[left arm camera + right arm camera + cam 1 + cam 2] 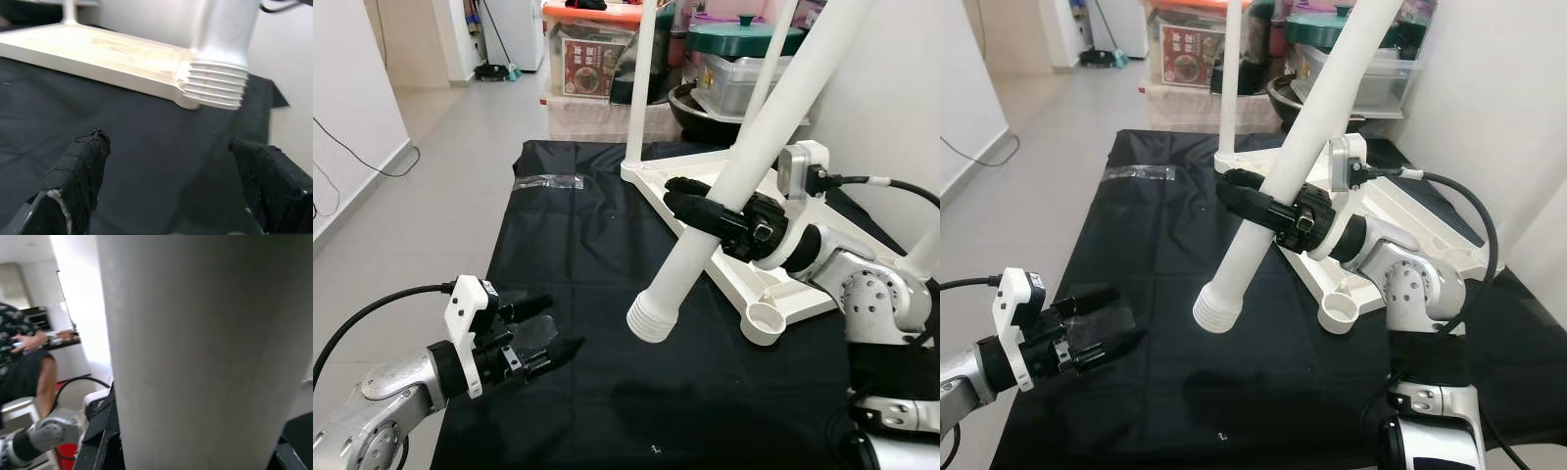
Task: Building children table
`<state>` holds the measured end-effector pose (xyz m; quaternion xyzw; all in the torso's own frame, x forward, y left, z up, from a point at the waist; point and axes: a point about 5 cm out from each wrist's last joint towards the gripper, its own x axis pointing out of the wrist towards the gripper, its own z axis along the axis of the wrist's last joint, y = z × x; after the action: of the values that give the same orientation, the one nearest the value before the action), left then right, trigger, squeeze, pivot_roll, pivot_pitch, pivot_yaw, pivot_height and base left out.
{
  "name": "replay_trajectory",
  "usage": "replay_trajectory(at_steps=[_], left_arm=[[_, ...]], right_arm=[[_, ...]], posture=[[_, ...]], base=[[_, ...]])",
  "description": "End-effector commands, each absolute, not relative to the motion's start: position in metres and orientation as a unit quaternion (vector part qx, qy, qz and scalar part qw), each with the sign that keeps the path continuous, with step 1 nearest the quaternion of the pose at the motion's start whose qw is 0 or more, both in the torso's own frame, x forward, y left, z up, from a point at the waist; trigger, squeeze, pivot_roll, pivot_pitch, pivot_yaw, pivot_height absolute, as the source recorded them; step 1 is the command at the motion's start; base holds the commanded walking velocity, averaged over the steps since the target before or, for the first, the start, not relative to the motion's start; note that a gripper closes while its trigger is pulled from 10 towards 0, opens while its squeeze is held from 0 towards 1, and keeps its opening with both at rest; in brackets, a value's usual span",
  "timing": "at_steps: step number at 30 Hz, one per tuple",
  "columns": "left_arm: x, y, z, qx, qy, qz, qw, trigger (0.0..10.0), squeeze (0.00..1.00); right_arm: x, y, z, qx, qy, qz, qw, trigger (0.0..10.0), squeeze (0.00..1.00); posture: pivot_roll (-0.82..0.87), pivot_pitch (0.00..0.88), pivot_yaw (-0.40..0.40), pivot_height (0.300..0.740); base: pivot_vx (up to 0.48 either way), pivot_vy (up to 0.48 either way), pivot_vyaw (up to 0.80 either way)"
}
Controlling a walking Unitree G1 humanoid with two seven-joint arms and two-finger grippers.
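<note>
White leg (744, 166) gripped by right hand (705, 211) | left hand (533, 338) open, empty

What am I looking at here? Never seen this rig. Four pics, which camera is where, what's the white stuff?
It is a humanoid robot assembling a child's table. The two wide pictures come from a stereo camera on its head, looking down at a black cloth spread on a table. The other two come from cameras on each wrist, looking along that gripper's black fingers.

On the cloth lies the white tabletop, upside down, with three legs already standing in corners and an empty corner socket nearest the robot. The right gripper is shut on a loose table leg, held tilted with its threaded end low. The left gripper is open, down at the cloth. A small clear plastic bag lies further back.
</note>
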<state>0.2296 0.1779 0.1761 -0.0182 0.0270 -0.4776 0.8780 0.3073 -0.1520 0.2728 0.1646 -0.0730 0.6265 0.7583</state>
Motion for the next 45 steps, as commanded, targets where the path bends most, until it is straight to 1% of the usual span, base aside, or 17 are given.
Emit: replay_trajectory(at_steps=[1, 2, 5, 6, 8, 9, 12, 20, 24, 26, 29, 30, 36, 41, 43, 44, 45], left_arm=[[0.227, 0.168, 0.180, -0.015, 0.039, -0.529, 0.848, 10.0, 0.00], [0.227, 0.168, 0.180, -0.015, 0.039, -0.529, 0.848, 10.0, 0.00], [0.232, 0.157, 0.195, -0.032, 0.025, -0.581, 0.813, 10.0, 0.00], [0.232, 0.157, 0.195, -0.032, 0.025, -0.581, 0.813, 10.0, 0.00], [0.234, 0.149, 0.204, -0.047, 0.019, -0.611, 0.790, 10.0, 0.00], [0.234, 0.149, 0.204, -0.047, 0.019, -0.611, 0.790, 10.0, 0.00], [0.235, 0.142, 0.205, -0.048, 0.030, -0.640, 0.766, 10.0, 0.00], [0.236, 0.143, 0.197, -0.042, 0.060, -0.651, 0.756, 10.0, 0.00], [0.236, 0.143, 0.196, -0.044, 0.063, -0.653, 0.754, 10.0, 0.00], [0.236, 0.144, 0.196, -0.043, 0.065, -0.658, 0.749, 10.0, 0.00], [0.236, 0.144, 0.197, -0.044, 0.063, -0.659, 0.748, 10.0, 0.00], [0.237, 0.144, 0.198, -0.050, 0.062, -0.659, 0.748, 0.0, 0.00], [0.234, 0.144, 0.197, -0.051, 0.063, -0.673, 0.736, 0.0, 0.00], [0.234, 0.145, 0.198, -0.049, 0.062, -0.677, 0.732, 0.0, 0.00], [0.235, 0.145, 0.199, -0.036, 0.060, -0.673, 0.736, 0.0, 0.00], [0.235, 0.145, 0.199, -0.036, 0.060, -0.673, 0.736, 0.0, 0.00], [0.235, 0.144, 0.199, -0.031, 0.060, -0.671, 0.739, 0.0, 0.00]], right_arm=[[0.306, -0.141, 0.277, 0.172, -0.079, 0.660, 0.727, 0.0, 0.00], [0.306, -0.141, 0.277, 0.172, -0.079, 0.660, 0.727, 0.0, 0.00], [0.301, -0.118, 0.282, 0.186, -0.088, 0.704, 0.680, 0.0, 0.00], [0.301, -0.118, 0.282, 0.186, -0.088, 0.704, 0.680, 0.0, 0.00], [0.298, -0.105, 0.285, 0.194, -0.094, 0.725, 0.654, 0.0, 0.00], [0.298, -0.105, 0.285, 0.194, -0.094, 0.725, 0.654, 0.0, 0.00], [0.295, -0.088, 0.291, 0.206, -0.107, 0.748, 0.622, 0.0, 0.00], [0.286, -0.070, 0.302, 0.221, -0.132, 0.771, 0.582, 0.0, 0.00], [0.285, -0.068, 0.303, 0.224, -0.136, 0.774, 0.577, 0.0, 0.00], [0.280, -0.065, 0.305, 0.229, -0.138, 0.782, 0.564, 0.0, 0.00], [0.278, -0.063, 0.305, 0.230, -0.138, 0.785, 0.559, 0.0, 0.00], [0.276, -0.062, 0.304, 0.232, -0.137, 0.787, 0.555, 0.0, 0.00], [0.276, -0.060, 0.302, 0.236, -0.134, 0.786, 0.556, 0.0, 0.00], [0.276, -0.060, 0.297, 0.238, -0.124, 0.777, 0.569, 0.0, 0.00], [0.280, -0.058, 0.288, 0.224, -0.095, 0.755, 0.609, 10.0, 0.00], [0.280, -0.058, 0.288, 0.224, -0.095, 0.755, 0.609, 10.0, 0.00], [0.282, -0.057, 0.285, 0.220, -0.086, 0.746, 0.623, 10.0, 0.00]], posture=[[0.10, 0.000, -0.099, 0.740], [0.10, 0.000, -0.099, 0.740], [0.10, 0.000, -0.095, 0.740], [0.10, 0.000, -0.095, 0.740], [0.11, 0.000, -0.094, 0.740], [0.11, 0.000, -0.094, 0.740], [0.11, 0.000, -0.093, 0.740], [0.11, 0.000, -0.085, 0.740], [0.11, 0.000, -0.085, 0.740], [0.11, 0.000, -0.087, 0.740], [0.11, 0.000, -0.087, 0.740], [0.10, 0.000, -0.086, 0.740], [0.10, 0.000, -0.082, 0.740], [0.10, 0.000, -0.080, 0.740], [0.10, 0.000, -0.080, 0.740], [0.10, 0.000, -0.080, 0.740], [0.10, 0.000, -0.080, 0.740]], base=[[0.000, 0.000, 0.00], [0.000, 0.000, 0.00], [0.000, 0.000, 0.00], [0.000, 0.000, 0.00], [0.000, 0.000, 0.00], [0.000, 0.000, 0.00], [0.000, 0.000, 0.00], [0.000, 0.000, 0.00], [0.000, 0.000, 0.00], [0.000, 0.000, 0.00], [0.000, 0.000, 0.00], [0.000, 0.000, 0.00], [0.000, 0.000, 0.00], [0.000, 0.000, 0.00], [0.000, 0.000, 0.00], [0.000, 0.000, 0.00], [0.000, 0.000, 0.00]])
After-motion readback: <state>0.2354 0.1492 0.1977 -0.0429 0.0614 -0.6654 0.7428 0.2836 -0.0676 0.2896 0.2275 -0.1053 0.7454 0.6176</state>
